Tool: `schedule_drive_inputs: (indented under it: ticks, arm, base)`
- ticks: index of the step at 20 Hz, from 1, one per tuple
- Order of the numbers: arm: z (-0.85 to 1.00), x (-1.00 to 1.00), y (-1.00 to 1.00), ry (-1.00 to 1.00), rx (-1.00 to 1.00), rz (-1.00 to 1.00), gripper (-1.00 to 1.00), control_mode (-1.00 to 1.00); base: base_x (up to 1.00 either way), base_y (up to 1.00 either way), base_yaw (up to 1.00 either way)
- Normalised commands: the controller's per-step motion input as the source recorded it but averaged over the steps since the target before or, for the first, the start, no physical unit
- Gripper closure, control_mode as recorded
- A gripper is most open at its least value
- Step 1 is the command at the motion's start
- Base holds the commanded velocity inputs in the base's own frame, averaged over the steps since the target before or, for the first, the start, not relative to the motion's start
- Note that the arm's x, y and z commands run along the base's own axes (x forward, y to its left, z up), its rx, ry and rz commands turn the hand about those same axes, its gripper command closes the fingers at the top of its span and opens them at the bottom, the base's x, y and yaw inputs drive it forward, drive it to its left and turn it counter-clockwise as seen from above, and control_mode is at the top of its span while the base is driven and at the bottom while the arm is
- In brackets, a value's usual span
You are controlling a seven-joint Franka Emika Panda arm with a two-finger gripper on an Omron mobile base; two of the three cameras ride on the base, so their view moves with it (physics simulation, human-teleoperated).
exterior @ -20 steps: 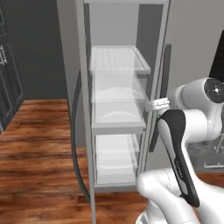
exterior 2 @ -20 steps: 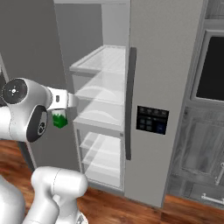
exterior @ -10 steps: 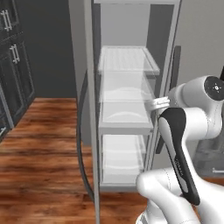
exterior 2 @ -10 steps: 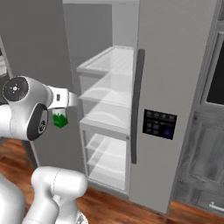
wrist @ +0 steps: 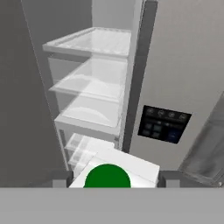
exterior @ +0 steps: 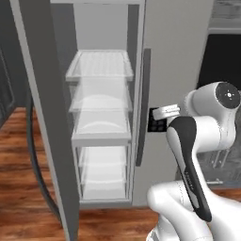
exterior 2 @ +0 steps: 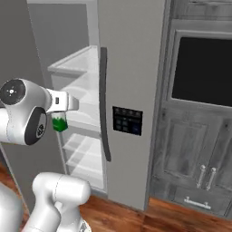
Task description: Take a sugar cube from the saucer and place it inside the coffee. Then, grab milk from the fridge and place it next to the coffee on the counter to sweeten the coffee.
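The milk (wrist: pixel 114 168), a white carton with a green cap, sits between my fingertips at the bottom of the hand view. My gripper (wrist: pixel 114 181) is shut on it. From the right base view the carton's green band (exterior 2: pixel 59 123) hangs just under my hand, in front of the fridge (exterior 2: pixel 131 68). The fridge's left compartment stands open, showing translucent white shelves (exterior: pixel 101 101) with nothing on them. My hand is held close to the arm's shoulder, outside the fridge and level with its middle shelves.
The open fridge door (exterior: pixel 42 132) juts out at the left. A dark control panel (exterior 2: pixel 127 121) sits on the shut fridge door. Right of the fridge are a black wall oven (exterior 2: pixel 204 68) and grey cabinet doors (exterior 2: pixel 199 172). The floor (exterior: pixel 28 155) is wood.
The whole picture has slid left as the base turns right, bringing the oven and cabinets into view. The milk stays in my gripper, held in the same pose.
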Motion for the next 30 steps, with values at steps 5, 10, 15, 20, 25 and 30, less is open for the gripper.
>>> schedule_drive_inputs:
  ticks: [5,10,15,20,25,30]
  arm:
    - [0.00,0.00,0.00,0.00,0.00,0.00,1.00,1.00]
    - [0.00,0.00,0.00,0.00,0.00,0.00,1.00,1.00]
    - [0.00,0.00,0.00,0.00,0.00,0.00,1.00,1.00]
    - [0.00,0.00,0.00,0.00,0.00,0.00,1.00,1.00]
    - [0.00,0.00,0.00,0.00,0.00,0.00,1.00,1.00]
    - [0.00,0.00,0.00,0.00,0.00,0.00,1.00,1.00]
  base:
    - [-0.05,-0.89,-0.08]
    - [-0.48,-0.67,0.73]
    - [-0.30,-0.06,0.99]
    - [-0.11,0.00,1.00]
    - [-0.10,0.00,1.00]
    - [-0.02,0.00,1.00]
